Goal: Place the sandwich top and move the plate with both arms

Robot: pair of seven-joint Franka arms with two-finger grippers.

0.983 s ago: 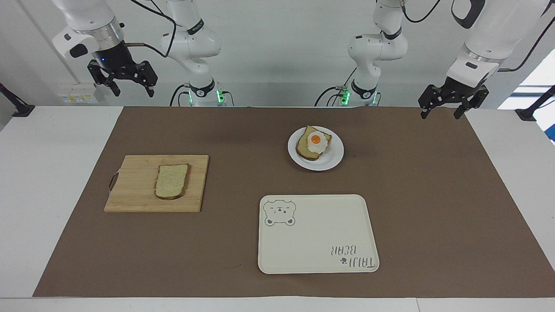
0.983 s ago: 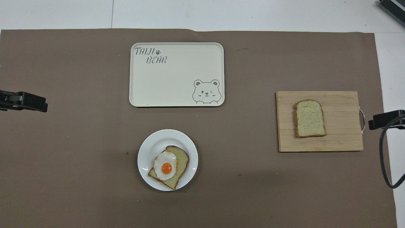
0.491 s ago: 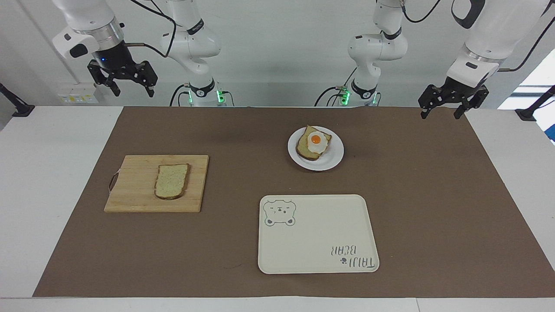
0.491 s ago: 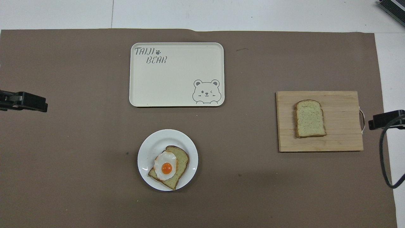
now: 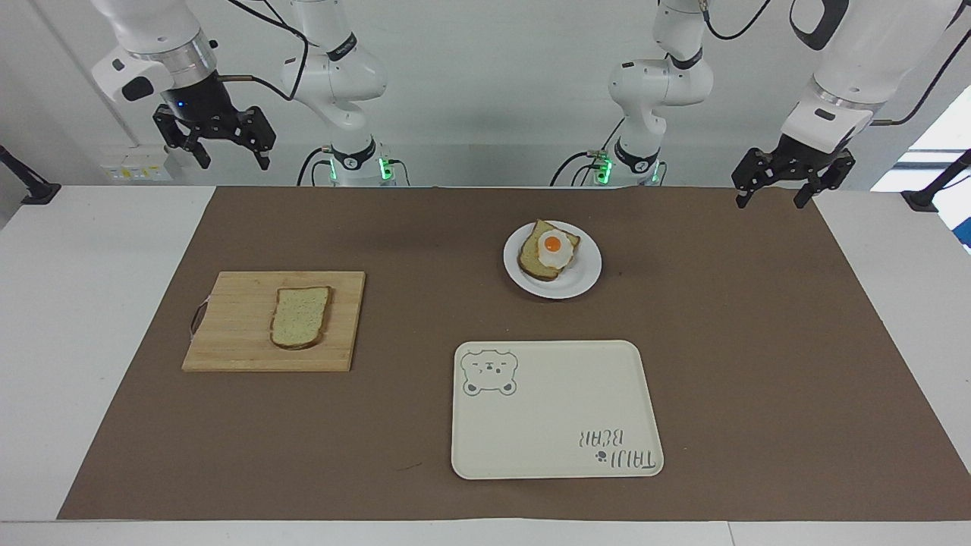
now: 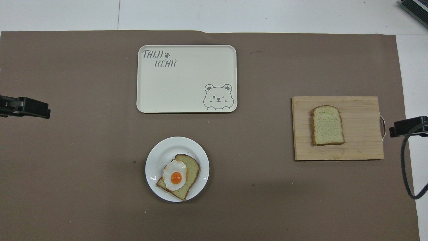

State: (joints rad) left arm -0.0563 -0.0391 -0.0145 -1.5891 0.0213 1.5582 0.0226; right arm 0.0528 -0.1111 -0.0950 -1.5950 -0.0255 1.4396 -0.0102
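Nothing has been picked up yet; the first step, fetching the bread, is still to begin. The plain tan speckled bread slice with a brown crust (image 5: 300, 317) lies flat on a pale wooden cutting board (image 5: 227, 334) near the surface's edge at the right arm's end. The small round white plate (image 5: 582, 279), carrying a bread slice topped with a fried egg (image 5: 551, 250), sits nearer the robots than the cream rectangular bear-print tray (image 5: 556, 425).

The right tool (image 5: 225, 152) hangs open and empty, high over the surface's corner by the board; the left tool (image 5: 772, 195) waits open over the corner at its own end.

Next, I judge, the right tool must descend over the board and pinch the slice by its crust edges.
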